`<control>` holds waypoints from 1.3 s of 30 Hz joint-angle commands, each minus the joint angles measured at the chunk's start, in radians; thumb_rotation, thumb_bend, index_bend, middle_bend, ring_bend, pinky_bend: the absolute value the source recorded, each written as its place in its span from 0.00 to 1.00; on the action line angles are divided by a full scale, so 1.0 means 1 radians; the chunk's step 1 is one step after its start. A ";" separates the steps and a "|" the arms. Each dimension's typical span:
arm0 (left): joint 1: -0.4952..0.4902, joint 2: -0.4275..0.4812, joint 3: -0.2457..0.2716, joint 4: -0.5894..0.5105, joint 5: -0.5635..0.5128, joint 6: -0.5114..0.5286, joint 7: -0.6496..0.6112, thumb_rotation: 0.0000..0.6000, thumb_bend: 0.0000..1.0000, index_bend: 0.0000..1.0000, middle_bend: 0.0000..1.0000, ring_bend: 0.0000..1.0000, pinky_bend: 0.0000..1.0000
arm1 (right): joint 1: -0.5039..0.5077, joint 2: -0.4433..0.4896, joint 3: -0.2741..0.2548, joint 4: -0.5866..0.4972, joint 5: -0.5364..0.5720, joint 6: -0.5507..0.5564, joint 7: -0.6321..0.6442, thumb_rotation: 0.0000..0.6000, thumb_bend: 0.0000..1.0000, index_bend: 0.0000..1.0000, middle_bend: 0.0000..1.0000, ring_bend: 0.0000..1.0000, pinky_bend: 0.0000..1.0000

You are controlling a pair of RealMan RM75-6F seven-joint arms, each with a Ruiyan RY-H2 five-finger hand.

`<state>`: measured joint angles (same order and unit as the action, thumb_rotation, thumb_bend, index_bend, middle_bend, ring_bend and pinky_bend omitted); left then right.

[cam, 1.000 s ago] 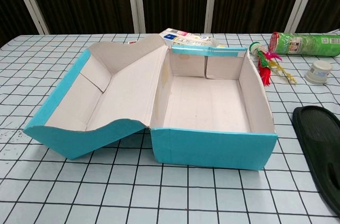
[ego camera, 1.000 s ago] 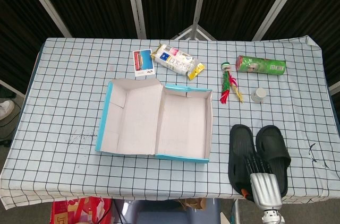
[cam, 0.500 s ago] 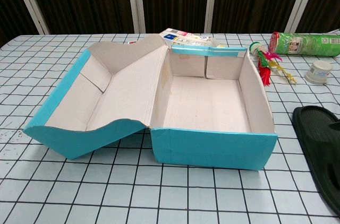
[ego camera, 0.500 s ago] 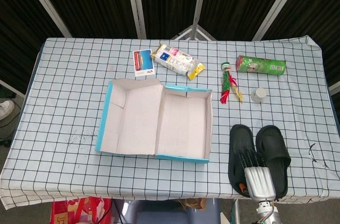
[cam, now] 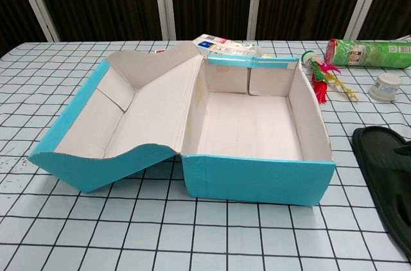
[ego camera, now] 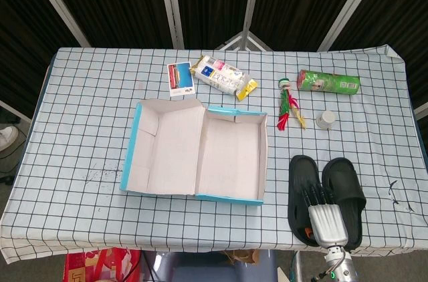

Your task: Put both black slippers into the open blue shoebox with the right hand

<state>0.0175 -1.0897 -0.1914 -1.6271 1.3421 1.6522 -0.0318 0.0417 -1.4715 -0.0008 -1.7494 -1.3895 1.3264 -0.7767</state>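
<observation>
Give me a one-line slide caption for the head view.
Right hand reaches over the two black slippers beside the empty open blue shoebox.

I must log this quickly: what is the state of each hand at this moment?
Left hand: not in view in either camera.
Right hand: over the black slippers, fingers extended; whether it grips one cannot be told.

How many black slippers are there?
2. The left slipper lies on the table beside the shoebox; the right slipper lies next to it. The right hand is over both.
</observation>
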 commanded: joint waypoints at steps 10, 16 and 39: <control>-0.006 -0.003 0.002 0.000 -0.001 -0.009 0.014 1.00 0.37 0.10 0.06 0.03 0.13 | 0.030 0.011 -0.003 -0.014 0.039 -0.022 -0.024 1.00 0.19 0.22 0.23 0.04 0.05; -0.007 -0.005 0.003 -0.001 0.000 -0.011 0.019 1.00 0.37 0.10 0.06 0.03 0.13 | 0.039 0.015 -0.008 -0.021 0.038 -0.018 -0.023 1.00 0.19 0.30 0.29 0.06 0.04; -0.004 -0.002 0.003 -0.001 0.000 -0.007 0.011 1.00 0.37 0.10 0.06 0.03 0.13 | 0.057 -0.005 -0.014 0.010 -0.013 0.029 0.013 1.00 0.40 0.50 0.50 0.24 0.02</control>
<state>0.0132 -1.0915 -0.1886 -1.6282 1.3424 1.6457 -0.0207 0.0985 -1.4743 -0.0146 -1.7417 -1.3992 1.3525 -0.7660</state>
